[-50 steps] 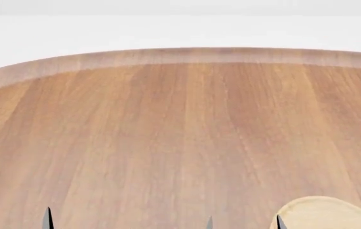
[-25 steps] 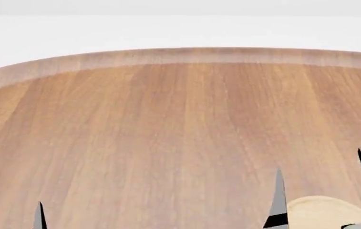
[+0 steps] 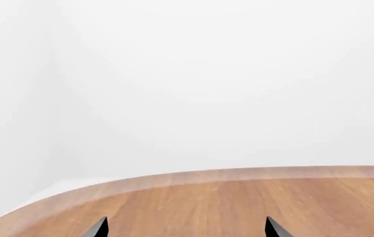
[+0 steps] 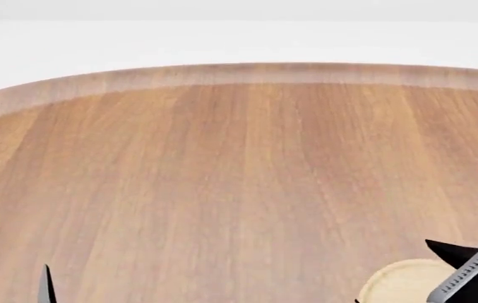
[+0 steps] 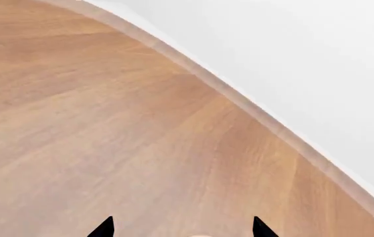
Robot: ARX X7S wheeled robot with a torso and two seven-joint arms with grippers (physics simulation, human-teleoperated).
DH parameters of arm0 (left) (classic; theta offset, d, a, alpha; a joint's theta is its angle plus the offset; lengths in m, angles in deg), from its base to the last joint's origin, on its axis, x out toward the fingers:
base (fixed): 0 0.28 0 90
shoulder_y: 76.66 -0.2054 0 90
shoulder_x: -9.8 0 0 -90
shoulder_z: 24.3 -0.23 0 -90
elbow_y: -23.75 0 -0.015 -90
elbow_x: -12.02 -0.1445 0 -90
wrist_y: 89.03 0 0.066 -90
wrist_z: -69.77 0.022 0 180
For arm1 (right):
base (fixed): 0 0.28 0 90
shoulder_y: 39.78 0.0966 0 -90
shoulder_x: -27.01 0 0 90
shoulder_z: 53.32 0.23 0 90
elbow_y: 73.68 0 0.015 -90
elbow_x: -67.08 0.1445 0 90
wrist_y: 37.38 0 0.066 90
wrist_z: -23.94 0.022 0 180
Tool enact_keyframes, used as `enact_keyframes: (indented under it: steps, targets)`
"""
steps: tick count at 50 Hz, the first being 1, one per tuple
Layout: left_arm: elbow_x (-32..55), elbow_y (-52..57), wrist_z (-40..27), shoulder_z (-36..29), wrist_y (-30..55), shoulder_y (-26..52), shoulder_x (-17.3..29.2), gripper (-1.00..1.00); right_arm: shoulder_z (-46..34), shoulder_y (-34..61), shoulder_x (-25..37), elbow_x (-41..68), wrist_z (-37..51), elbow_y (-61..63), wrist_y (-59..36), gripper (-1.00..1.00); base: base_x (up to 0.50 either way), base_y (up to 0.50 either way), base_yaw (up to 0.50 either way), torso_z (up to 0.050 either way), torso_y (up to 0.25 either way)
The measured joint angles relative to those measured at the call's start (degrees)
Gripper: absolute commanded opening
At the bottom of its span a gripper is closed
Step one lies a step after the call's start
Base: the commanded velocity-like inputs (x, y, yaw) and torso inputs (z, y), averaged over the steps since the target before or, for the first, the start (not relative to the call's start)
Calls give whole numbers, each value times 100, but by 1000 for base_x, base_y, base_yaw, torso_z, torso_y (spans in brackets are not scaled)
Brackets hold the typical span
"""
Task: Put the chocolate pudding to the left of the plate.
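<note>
The chocolate pudding is out of view in every frame. The plate [image 4: 399, 284], a light-wood disc, lies at the near right of the wooden table [image 4: 221, 177]; only its far part shows, and the right arm covers its right side. My right gripper [image 5: 182, 229] is open and empty, with both dark fingertips [image 5: 104, 228] wide apart over bare wood. A pale sliver at the frame edge between them may be the plate. In the head view one right finger [image 4: 446, 251] sticks out just beyond the plate. My left gripper [image 3: 185, 229] is open and empty, and one fingertip [image 4: 47, 284] shows at the near left.
The round table's far rim [image 4: 239, 72] curves across the head view against a plain white background. The same rim shows in the left wrist view [image 3: 239, 174] and the right wrist view [image 5: 239, 98]. No other objects are in view.
My right gripper had risen over the plate with its fingers pointing away; it has now swung to the lower right and turned. The left fingertip shifted slightly left.
</note>
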Motion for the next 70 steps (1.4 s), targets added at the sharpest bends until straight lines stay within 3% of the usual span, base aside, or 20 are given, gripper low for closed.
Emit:
enact_keyframes:
  steps: [26,70]
  targets:
    - [-12,-63,-38,-83,-14,35,28,100,-1931,364,-682,-865,-706,-1176,252,100,0,0,0,0,0]
    - [-20,-77,-124,-177,-14,64,89,100,-3102,-74,-947,-1858,-1182,-1837,819,100,0,0,0,0,0]
